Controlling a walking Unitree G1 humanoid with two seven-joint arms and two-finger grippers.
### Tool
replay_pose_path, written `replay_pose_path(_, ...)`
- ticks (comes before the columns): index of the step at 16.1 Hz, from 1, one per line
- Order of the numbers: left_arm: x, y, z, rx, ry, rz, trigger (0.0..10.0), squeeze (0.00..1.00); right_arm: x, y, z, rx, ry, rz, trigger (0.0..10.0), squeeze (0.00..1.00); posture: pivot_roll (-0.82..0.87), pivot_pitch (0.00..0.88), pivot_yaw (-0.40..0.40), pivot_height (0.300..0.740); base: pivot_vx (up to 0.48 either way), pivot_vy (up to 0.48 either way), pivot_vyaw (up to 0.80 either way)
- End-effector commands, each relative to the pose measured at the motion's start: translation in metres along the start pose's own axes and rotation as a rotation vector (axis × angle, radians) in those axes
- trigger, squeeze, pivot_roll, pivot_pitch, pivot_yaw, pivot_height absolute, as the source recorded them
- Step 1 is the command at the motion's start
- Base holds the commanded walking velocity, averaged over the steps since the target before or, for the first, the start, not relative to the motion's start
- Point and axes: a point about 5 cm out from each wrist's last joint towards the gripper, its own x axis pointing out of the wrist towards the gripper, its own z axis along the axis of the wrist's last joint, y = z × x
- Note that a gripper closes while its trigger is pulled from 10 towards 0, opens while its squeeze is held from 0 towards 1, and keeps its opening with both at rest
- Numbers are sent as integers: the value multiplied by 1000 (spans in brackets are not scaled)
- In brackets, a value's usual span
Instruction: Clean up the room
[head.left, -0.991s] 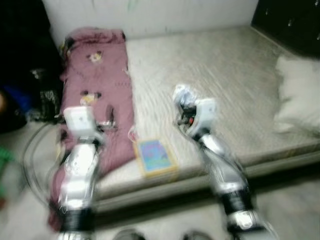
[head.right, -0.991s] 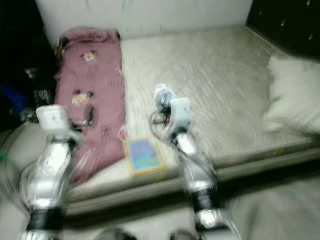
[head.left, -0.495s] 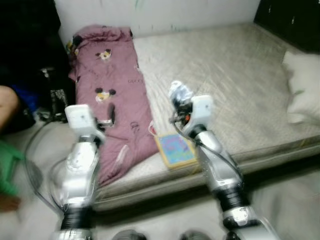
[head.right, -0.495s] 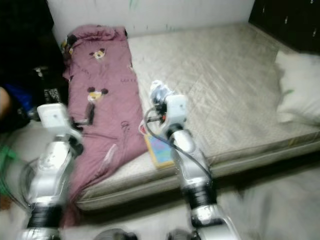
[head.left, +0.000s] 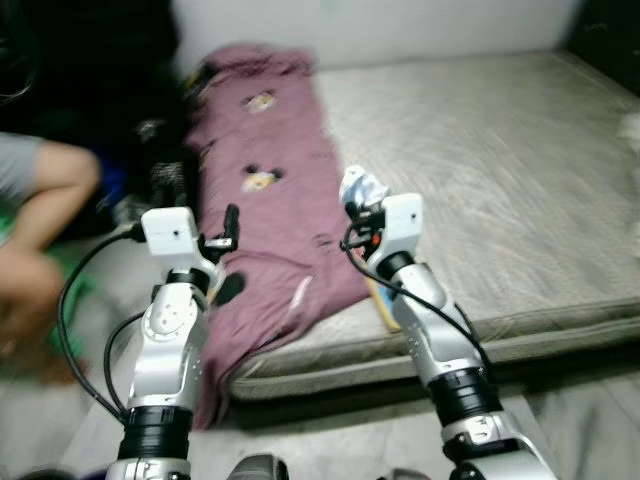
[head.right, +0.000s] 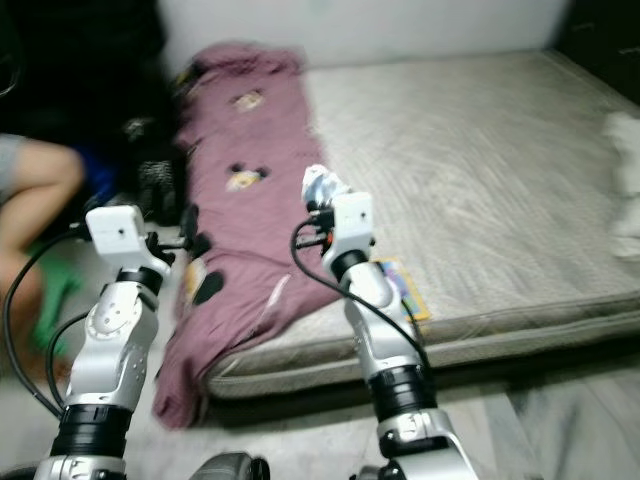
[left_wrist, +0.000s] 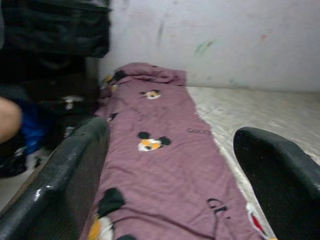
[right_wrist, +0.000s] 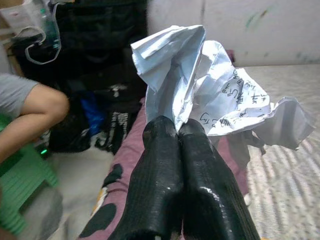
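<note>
Crumpled paper (right_wrist: 215, 95), soft cloth blanket (left_wrist: 165, 165), quilted mattress (head.left: 500, 170)

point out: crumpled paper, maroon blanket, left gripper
crumpled paper (right_wrist: 220, 95), right wrist view, middle of the creased sheet.
maroon blanket (head.left: 275, 215), left eye view, mid-length of the cloth.
left gripper (left_wrist: 172, 165), left wrist view, gap between its parted fingers.

1. Both eye views are soft with motion blur; the bed (head.left: 520, 170) and the maroon blanket (head.left: 270, 200) lack crisp edges.
2. Beyond the left fingers (left_wrist: 65, 185), the room's corner sinks into deep shadow, nearly black.
3. A person's arm (head.left: 50, 185) smears at the frame's edge.
4. The wrist views are sharper: the crumpled paper (right_wrist: 215, 95) above the right fingers (right_wrist: 175, 190) is evenly lit and its handwriting shows.
5. Small glossy highlights sit on the black fingers.
6. The wall (left_wrist: 225, 35) is bright and evenly lit.
</note>
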Motion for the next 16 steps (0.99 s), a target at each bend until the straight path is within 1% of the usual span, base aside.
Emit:
replay_pose_path(1,0,2,2,18,-7,10,10000,0,3,3,3,-2,-13,12,10000,0,-92,0,40,740,0,0,800)
replay_pose_path(7,1,2,1,42,-2,24,10000,0,3,3,3,-9,-10,13,10000,0,-92,0,41,740,0,0,800)
replay_pose_path(16,1,1,-1,48,0,29,10000,0,3,2,2,-11,-8,12,10000,0,-89,0,35,740,0,0,800)
